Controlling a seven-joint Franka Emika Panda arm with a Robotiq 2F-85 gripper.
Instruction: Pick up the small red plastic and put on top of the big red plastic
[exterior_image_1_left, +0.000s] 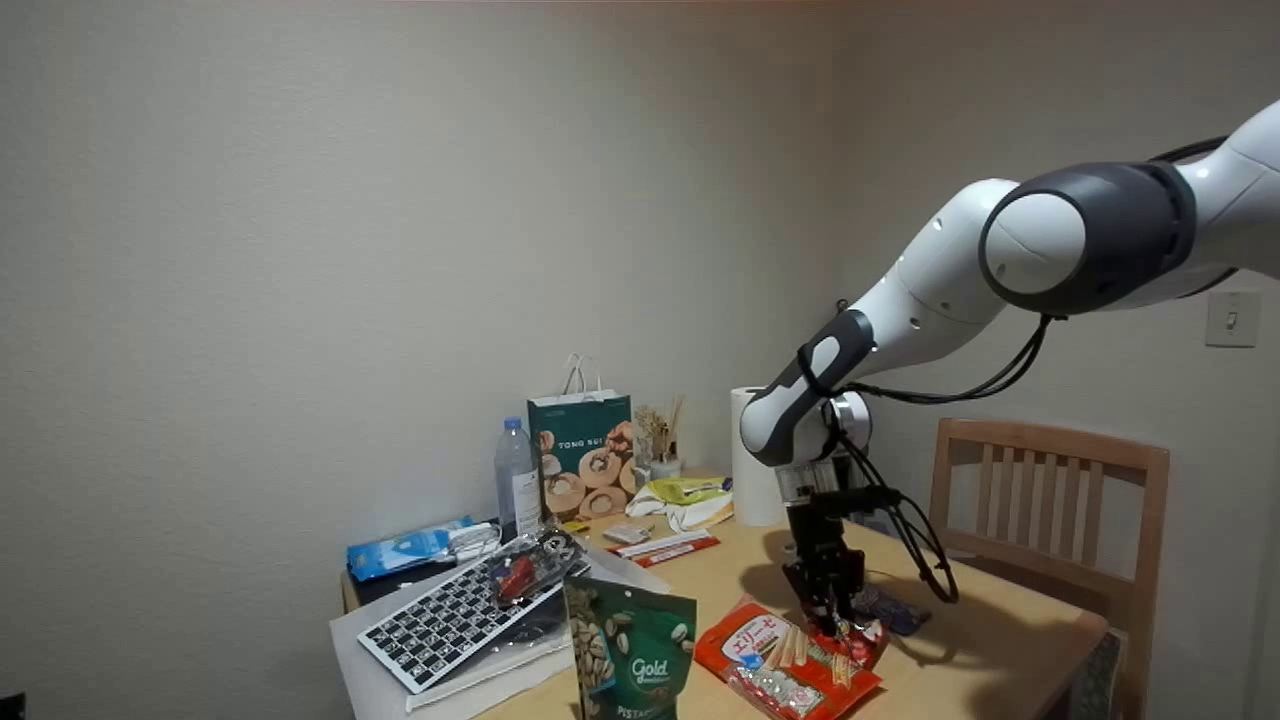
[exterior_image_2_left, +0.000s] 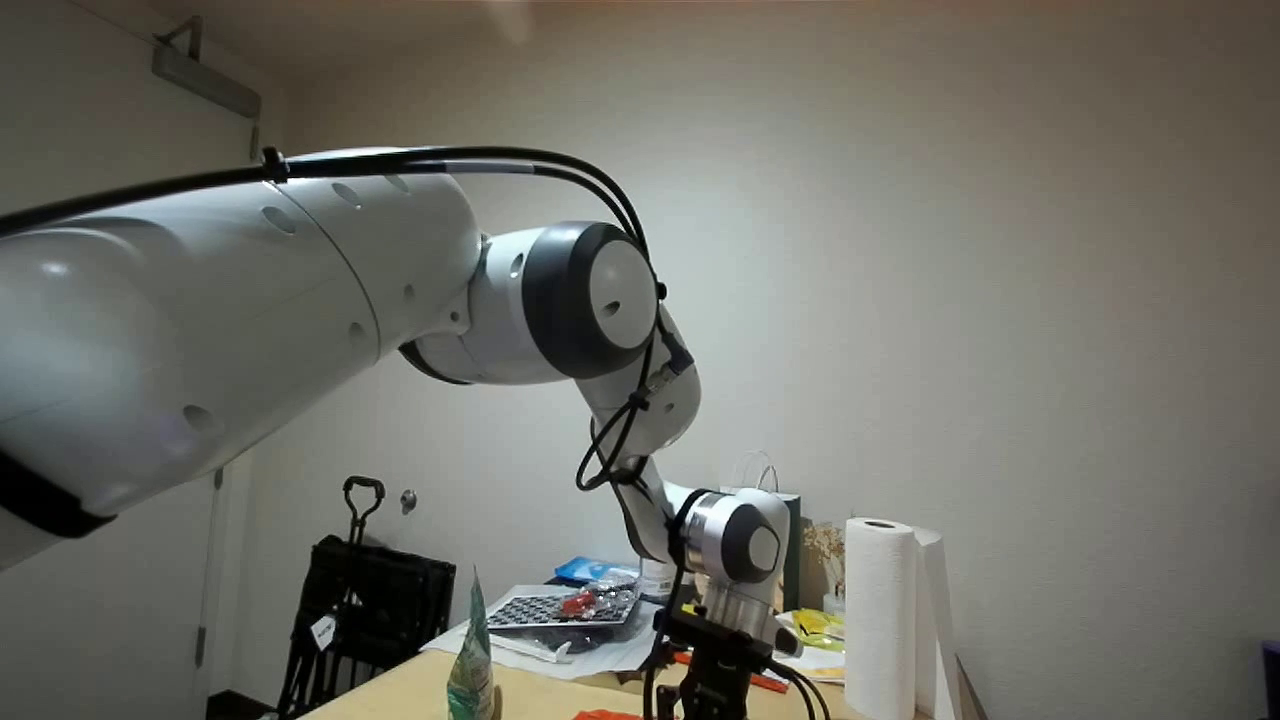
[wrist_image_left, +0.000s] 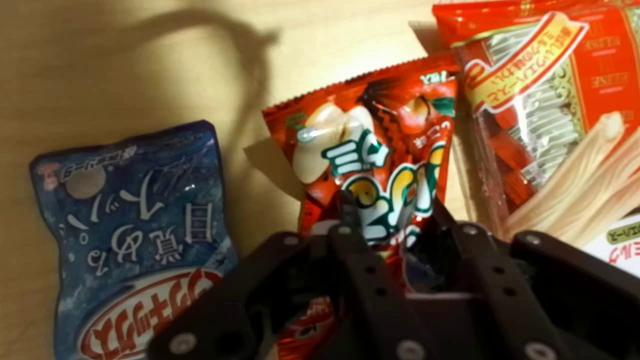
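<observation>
The small red plastic (wrist_image_left: 340, 135) is a flat red packet with fruit pictures and white lettering. In the wrist view it lies under and between the fingers of my gripper (wrist_image_left: 392, 202). The fingertips are still closing above the packet, with a gap between them, and are not yet shut on it. Its lower part is hidden by the fingers. In an exterior view my gripper (exterior_image_1_left: 835, 620) points down at the small packet (exterior_image_1_left: 865, 645). The big red plastic (exterior_image_1_left: 790, 660) lies flat right beside it, and at the right in the wrist view (wrist_image_left: 600, 50). Whether the small packet is raised cannot be told.
A blue packet (wrist_image_left: 140, 225) lies on the other side of the small one. A green upright pistachio bag (exterior_image_1_left: 640, 640) stands near the big bag. A keyboard (exterior_image_1_left: 450, 620), a bottle (exterior_image_1_left: 518, 480), a paper bag (exterior_image_1_left: 580, 450) and a paper towel roll (exterior_image_1_left: 755, 470) stand farther off.
</observation>
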